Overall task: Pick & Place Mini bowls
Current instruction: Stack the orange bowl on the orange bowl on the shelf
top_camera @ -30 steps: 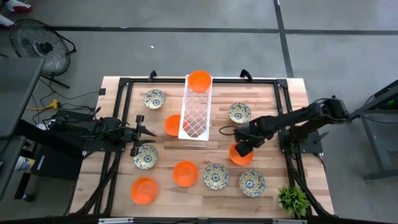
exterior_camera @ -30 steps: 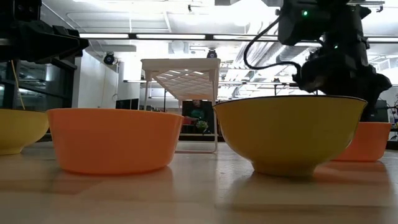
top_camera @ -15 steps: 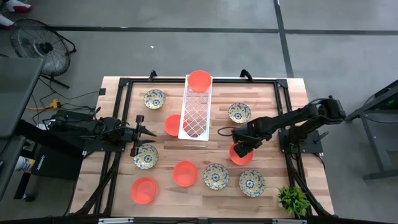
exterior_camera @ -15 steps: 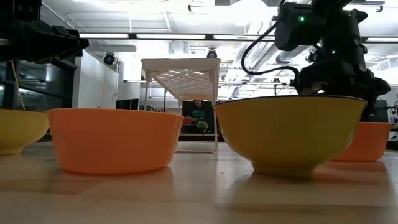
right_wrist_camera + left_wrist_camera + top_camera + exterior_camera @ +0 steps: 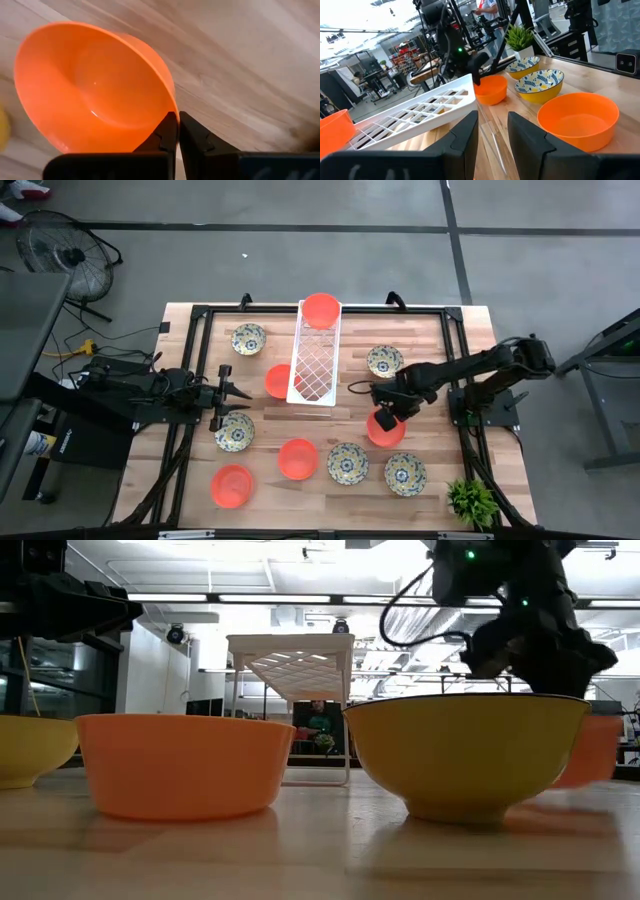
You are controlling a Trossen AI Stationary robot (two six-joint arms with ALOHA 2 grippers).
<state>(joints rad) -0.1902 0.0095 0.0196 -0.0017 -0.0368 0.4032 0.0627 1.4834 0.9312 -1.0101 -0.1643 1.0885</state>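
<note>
My right gripper (image 5: 390,412) points down at the table's right middle, shut on a plain orange mini bowl (image 5: 385,428), which also shows in the right wrist view (image 5: 95,90) and in the low view (image 5: 592,750). My left gripper (image 5: 232,392) waits level and open at the left side, its fingers (image 5: 465,140) holding nothing. Other orange bowls rest on the wood (image 5: 297,458), (image 5: 231,485), (image 5: 276,379), and one (image 5: 320,308) sits in the far end of the white lattice tray (image 5: 312,365). Patterned bowls (image 5: 347,463), (image 5: 405,473), (image 5: 385,361) stand around them. My right gripper pinches the orange bowl's rim (image 5: 169,102) between its two fingers, one finger inside the bowl and one outside. The fingers come from above, pointing down. The bowl hangs tilted below them; I cannot tell whether its base still touches the wood.
Two more patterned bowls (image 5: 248,338), (image 5: 234,431) stand on the left half, the nearer one close under my left gripper. A small green plant (image 5: 470,500) stands at the near right corner. Bare wood lies between the tray and the held bowl.
My right gripper has risen a little with the orange bowl. The bowl, which sat flat on the table, now hangs tilted, with one side lifted.
</note>
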